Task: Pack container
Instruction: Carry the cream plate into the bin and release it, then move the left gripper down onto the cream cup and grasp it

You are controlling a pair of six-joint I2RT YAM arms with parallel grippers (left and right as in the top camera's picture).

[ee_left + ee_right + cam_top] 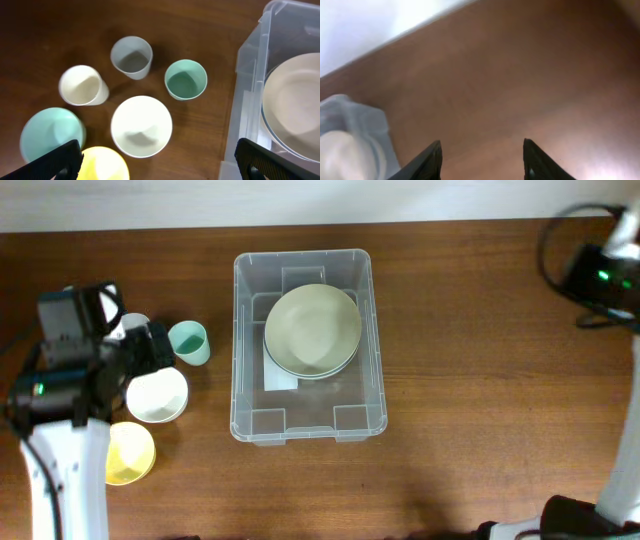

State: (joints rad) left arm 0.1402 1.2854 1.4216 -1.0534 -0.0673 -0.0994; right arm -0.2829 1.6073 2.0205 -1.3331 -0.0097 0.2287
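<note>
Overhead: clear, round-cornered rectangular plastic container (240, 350)

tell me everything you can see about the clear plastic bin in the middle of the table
The container is a large rectangular bin of clear plastic with rounded corners and a moulded rim, lidless and upright on the brown wooden table. A white label lies on its base, partly under stacked pale bowls that sit in its far half; the near half is bare. A teal cup stands just left of it, not touching.
</note>
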